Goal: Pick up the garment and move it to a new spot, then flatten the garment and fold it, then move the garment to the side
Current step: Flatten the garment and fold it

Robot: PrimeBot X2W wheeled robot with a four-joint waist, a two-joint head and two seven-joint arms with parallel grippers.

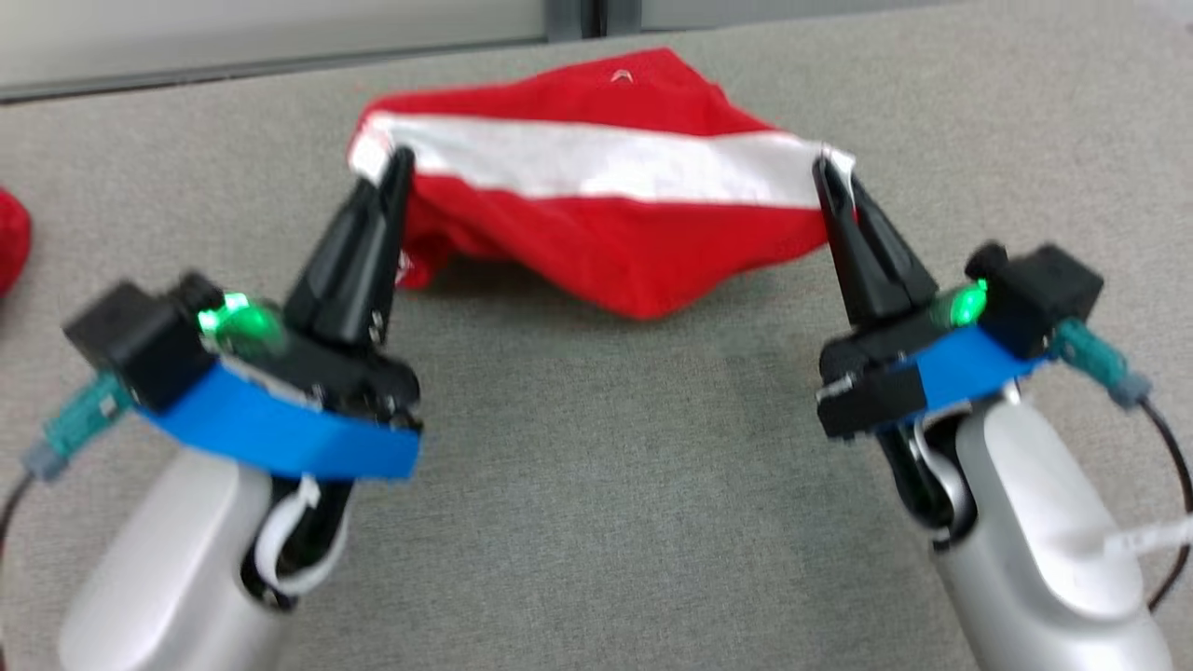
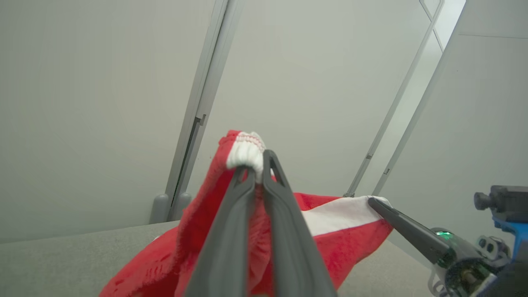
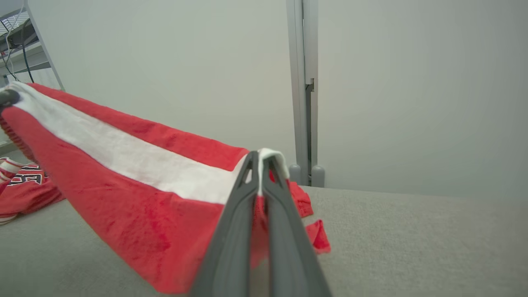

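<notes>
Nearest to the camera are two pale forearms, the left forearm [image 1: 158, 568] and the right forearm [image 1: 1044, 550]. From them the dark fingers point away, toward the cloth.

The left gripper [image 1: 401, 160] is clamped on one end of the white band [image 1: 596, 158] of the red garment [image 1: 615, 242]. In its own wrist view the fingers pinch a bunched white edge between them. The right gripper [image 1: 826, 168] is closed tight on the other end of the same band.

Between the two grips the band is stretched almost straight. The red cloth hangs under it, and its lower part seems to rest on the grey table [image 1: 596, 485]. So the garment is at the far middle of the table, partly lifted.

I think it is held by both ends so that it opens under its own weight and can be laid flat in a new spot. A second red garment [image 3: 24, 185] lies apart at the left side, and the carried one should not land over it. Behind the table stands a pale partition [image 3: 165, 62].
</notes>
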